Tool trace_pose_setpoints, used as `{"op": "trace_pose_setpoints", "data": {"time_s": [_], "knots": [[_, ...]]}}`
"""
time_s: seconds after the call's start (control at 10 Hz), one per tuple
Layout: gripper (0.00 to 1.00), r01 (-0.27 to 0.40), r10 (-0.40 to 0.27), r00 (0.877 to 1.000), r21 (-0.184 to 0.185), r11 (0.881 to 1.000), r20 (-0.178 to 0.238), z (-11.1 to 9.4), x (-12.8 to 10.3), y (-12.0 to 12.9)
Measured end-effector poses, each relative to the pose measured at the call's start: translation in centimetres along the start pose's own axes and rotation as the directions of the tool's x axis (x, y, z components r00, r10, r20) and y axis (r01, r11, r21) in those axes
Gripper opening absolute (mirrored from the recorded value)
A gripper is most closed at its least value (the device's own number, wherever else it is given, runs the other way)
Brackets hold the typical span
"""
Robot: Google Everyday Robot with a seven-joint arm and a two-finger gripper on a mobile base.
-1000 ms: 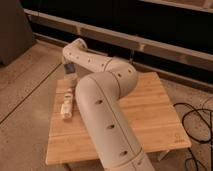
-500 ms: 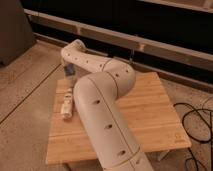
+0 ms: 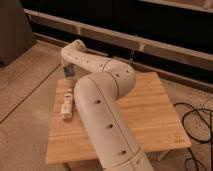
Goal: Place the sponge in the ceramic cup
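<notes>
One bluish-grey patch, part of the robot's hand, shows at the far left corner of the wooden table [image 3: 150, 112], right at the gripper [image 3: 67, 68]. The white arm [image 3: 100, 105] hides its grip, so I cannot tell its state. A white bottle-like object [image 3: 66, 107] lies nearby.

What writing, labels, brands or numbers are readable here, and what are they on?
No text can be read here.
The wooden table bears a small dark mark near its front right corner, too small to read.
The white bottle-like object shows no legible label.
The robot arm and its gripper, at the table's far left corner, show no writing.
</notes>
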Motion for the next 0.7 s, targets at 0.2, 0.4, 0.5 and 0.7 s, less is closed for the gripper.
{"op": "trace_pose_setpoints", "data": {"time_s": [0.2,0.4,0.5,0.7], "knots": [[0.52,-0.003,0.003,1.0,-0.011,1.0,-0.002,-0.16,-0.04,0.17],[0.72,-0.004,0.004,1.0,-0.016,1.0,-0.005,-0.15,0.02,0.11],[0.77,-0.006,0.005,1.0,-0.017,1.0,-0.007,-0.16,0.0,-0.03],[0.78,-0.008,0.008,1.0,-0.018,1.0,-0.008,-0.14,-0.01,-0.17]]}}
